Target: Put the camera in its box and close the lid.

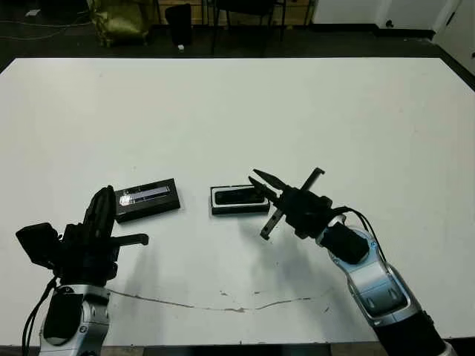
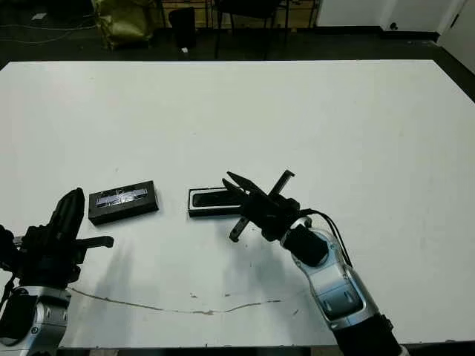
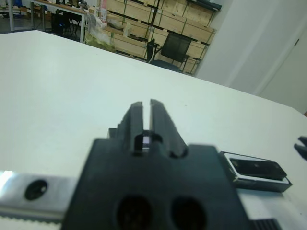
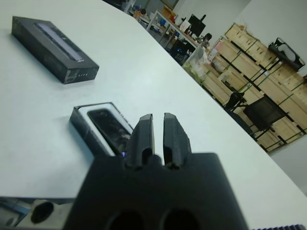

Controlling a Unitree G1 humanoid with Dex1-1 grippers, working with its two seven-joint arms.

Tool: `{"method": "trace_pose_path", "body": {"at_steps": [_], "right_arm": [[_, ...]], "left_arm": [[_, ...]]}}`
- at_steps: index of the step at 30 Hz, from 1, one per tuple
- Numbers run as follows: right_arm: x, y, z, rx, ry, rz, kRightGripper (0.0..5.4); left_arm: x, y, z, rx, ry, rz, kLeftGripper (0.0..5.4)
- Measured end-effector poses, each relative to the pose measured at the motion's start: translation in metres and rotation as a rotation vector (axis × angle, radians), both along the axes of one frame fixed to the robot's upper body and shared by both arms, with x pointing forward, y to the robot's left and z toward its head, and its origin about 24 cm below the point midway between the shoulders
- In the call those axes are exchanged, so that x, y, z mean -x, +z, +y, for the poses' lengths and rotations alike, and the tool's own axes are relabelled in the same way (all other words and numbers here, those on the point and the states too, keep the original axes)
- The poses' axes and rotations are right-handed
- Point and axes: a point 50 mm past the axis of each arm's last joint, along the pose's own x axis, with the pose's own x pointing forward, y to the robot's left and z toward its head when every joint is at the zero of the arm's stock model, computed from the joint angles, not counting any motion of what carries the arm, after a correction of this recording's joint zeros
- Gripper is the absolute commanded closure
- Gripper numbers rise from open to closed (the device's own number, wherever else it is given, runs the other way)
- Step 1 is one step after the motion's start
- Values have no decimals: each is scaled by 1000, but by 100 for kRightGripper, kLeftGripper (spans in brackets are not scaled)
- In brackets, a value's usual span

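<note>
A: Head view. The camera [image 1: 239, 196] lies mostly inside the box [image 1: 217, 208], near the table's [image 1: 312, 111] front middle. The lid [image 1: 148, 199] rests flat, apart on the robot's left. The right gripper [image 1: 269, 199] hangs just beside the box; the left gripper [image 1: 104, 215] sits just beside the lid.

B: So the step in hand?

A: Judged: insertion not finished, lid not yet on. The next move calls for pressing the camera down into the box with the closed right gripper.

B: Left wrist view?

A: Fingers [image 3: 163, 122] nearly together, clasping nothing; box [image 3: 283, 181] beyond.

B: Right wrist view?

A: Fingers [image 4: 172, 134] likewise closed and empty; the camera [image 4: 110, 127] is not yet fully seated in the white lining. The lid [image 4: 53, 40] bears a silvery stripe and small marks, unreadable.
</note>
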Motion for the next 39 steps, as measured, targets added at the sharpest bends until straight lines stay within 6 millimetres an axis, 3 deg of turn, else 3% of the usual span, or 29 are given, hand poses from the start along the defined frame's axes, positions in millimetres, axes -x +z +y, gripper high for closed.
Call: {"method": "trace_pose_path", "body": {"at_steps": [39], "right_arm": [[-1,-24,2,147,-59,162,539]], "left_arm": [[4,-4,-3,2,-8,22,540]]}}
